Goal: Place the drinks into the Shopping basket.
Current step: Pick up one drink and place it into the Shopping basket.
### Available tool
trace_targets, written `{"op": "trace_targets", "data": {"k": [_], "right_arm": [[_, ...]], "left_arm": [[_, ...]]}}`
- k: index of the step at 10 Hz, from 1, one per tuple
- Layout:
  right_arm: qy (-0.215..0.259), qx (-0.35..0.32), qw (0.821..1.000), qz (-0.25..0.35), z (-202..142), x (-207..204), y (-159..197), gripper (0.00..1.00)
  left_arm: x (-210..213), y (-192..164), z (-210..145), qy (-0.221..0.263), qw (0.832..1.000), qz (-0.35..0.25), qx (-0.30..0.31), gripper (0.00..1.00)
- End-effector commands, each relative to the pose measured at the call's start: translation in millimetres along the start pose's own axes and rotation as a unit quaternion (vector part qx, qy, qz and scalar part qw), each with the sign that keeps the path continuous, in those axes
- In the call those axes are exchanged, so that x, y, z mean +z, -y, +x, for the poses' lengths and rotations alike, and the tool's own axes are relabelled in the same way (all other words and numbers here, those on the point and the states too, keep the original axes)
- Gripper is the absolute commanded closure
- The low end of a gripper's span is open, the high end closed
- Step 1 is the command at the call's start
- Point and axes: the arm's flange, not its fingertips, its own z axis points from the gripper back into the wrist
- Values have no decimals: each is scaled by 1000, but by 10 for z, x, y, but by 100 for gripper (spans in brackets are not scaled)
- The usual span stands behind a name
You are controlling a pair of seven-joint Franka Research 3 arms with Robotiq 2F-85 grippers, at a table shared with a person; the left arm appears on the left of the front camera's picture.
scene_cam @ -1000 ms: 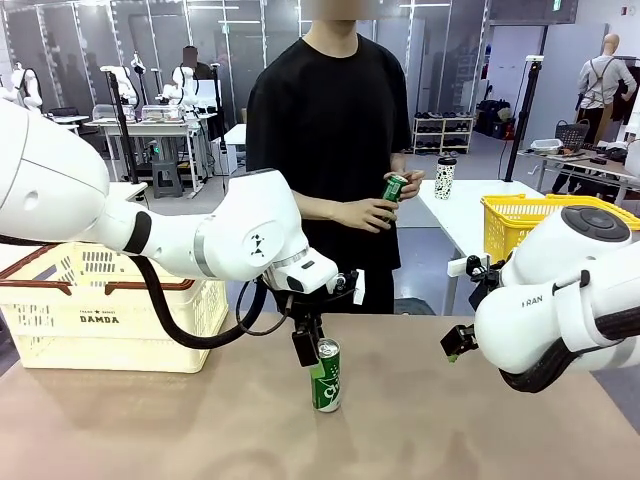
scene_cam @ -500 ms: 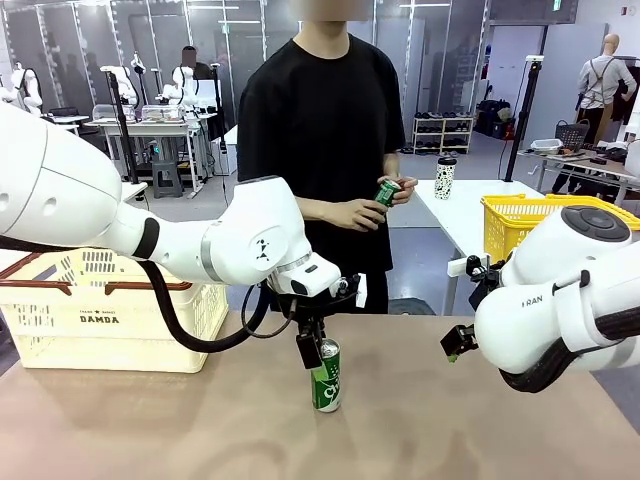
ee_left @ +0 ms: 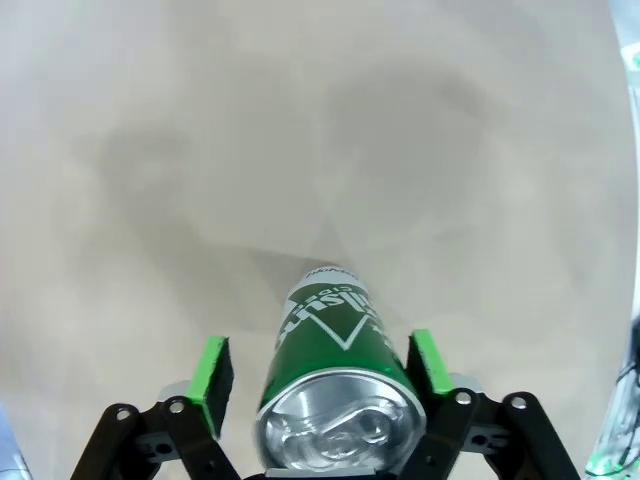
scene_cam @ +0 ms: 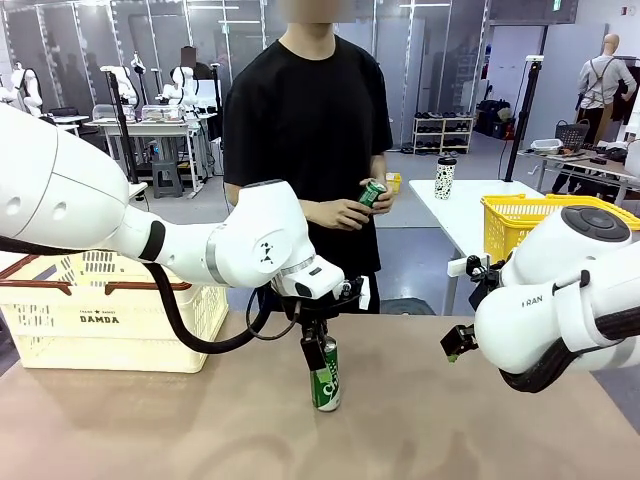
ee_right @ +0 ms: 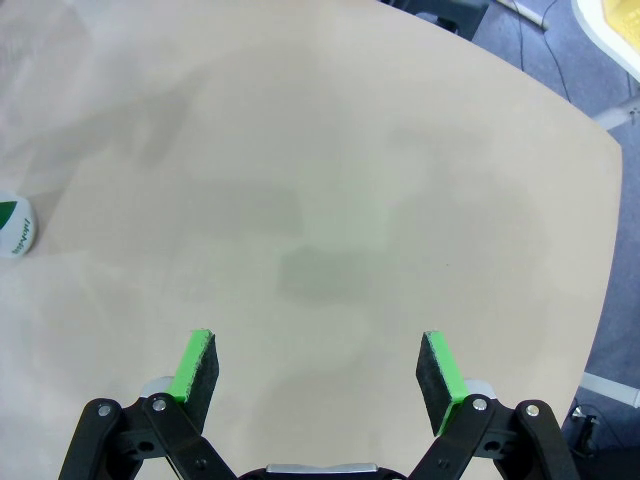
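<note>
A green drink can (scene_cam: 325, 376) stands upright on the table near the middle. My left gripper (scene_cam: 318, 352) has come down over its top. In the left wrist view the can (ee_left: 335, 380) sits between the green pads (ee_left: 214, 368). The jaws are partly narrowed, with a small gap still showing on the left side. The Shopping basket (scene_cam: 110, 320), cream with a dark rim, stands at the table's left. My right gripper (ee_right: 318, 370) hangs open over bare table at the right (scene_cam: 455, 342). The person across the table holds another green can (scene_cam: 371, 193) in both hands.
The standing can's edge (ee_right: 15, 222) shows at the far left of the right wrist view. A yellow mesh basket (scene_cam: 520, 222) and a spotted tumbler (scene_cam: 444, 177) stand on a white table behind, at the right. The table edge (ee_right: 590, 250) curves on the right.
My left gripper has sunk lower around the standing can and its jaws have drawn closer. The person has shifted left with the can in hand. The right arm has not moved.
</note>
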Motion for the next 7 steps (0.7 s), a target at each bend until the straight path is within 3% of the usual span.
{"op": "trace_targets", "data": {"k": [1,6,7], "right_arm": [[0,2,1000,1,-3,1,9,0],[0,2,1000,1,-3,1,9,0],[0,2,1000,1,-3,1,9,0]], "left_arm": [[-12,-49,8,0,1000,-2,4,34],[9,13,34,-16,1000,-8,-2,81],[32,45,45,-22,1000,-9,-1,58]]}}
